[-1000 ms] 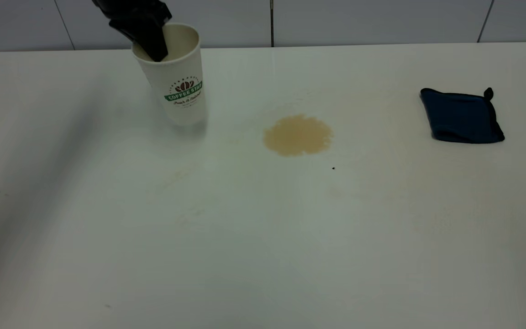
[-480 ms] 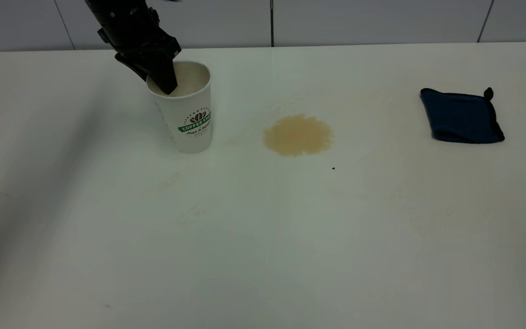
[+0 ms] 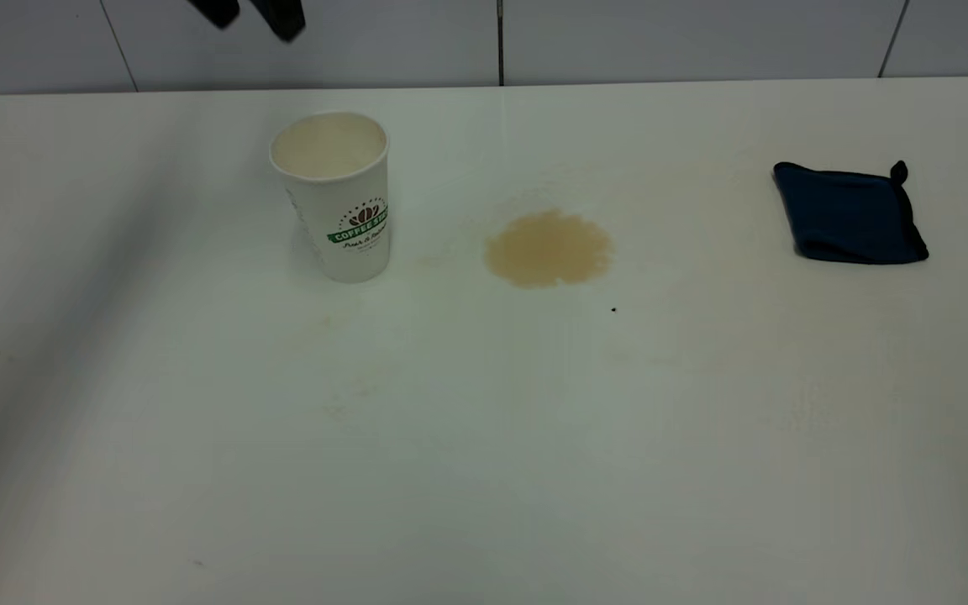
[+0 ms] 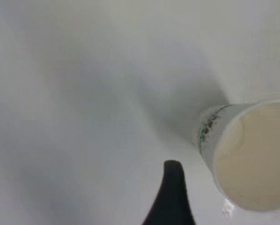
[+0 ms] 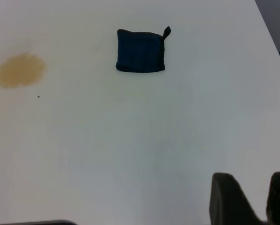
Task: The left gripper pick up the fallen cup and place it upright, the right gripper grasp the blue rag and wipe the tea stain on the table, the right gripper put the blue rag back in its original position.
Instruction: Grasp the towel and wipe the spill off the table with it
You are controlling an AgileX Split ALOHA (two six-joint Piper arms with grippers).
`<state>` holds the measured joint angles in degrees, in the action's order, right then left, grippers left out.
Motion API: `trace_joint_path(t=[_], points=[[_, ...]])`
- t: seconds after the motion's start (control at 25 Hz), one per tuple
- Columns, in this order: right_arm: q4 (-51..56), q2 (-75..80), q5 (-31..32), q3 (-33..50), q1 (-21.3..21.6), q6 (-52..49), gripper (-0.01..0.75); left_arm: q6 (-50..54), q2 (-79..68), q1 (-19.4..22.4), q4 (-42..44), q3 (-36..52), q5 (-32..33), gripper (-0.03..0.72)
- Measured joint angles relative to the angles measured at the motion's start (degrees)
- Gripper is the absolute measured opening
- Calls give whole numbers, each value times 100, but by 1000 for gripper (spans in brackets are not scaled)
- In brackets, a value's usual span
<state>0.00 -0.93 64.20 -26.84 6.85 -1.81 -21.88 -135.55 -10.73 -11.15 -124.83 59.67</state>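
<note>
— Cup (image 3: 334, 195) upright on the table (image 3: 484, 437), mouth up, green banner logo facing front, left of the tea stain (image 3: 549, 248). Left gripper (image 3: 250, 12) above it at the top edge, two dark tips apart, jaws open and empty.

— Cream inside of the cup plain from the left wrist and the exterior view. Blue rag (image 3: 849, 213) flat at the right, loop at its corner. Right gripper (image 5: 252, 199) seen only from its own wrist, well apart from the rag; jaws' state unclear.

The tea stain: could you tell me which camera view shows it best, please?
The exterior view: the tea stain lies whole and central, between the cup and the blue rag. The right wrist view shows it at its edge; the left wrist view misses it.
</note>
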Motion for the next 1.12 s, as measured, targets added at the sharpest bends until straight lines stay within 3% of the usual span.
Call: trace_joint_path(t=[0.24,0.48,0.8,0.92,1.12], points=[[0,0,0,0,0,0,240,299,897,28,40,-81,722,573],[0,0,0,0,0,0,240,423,1931,28,39,-81,722,460],[0,0,0,0,0,0,240,915,3213,28,150,-9,722,366],[0,0,0,0,0,0,240,1154,4000,28,344,555,722,341],[0,0,0,0,0,0,240,1279,5490,28,443,2491,722,309]])
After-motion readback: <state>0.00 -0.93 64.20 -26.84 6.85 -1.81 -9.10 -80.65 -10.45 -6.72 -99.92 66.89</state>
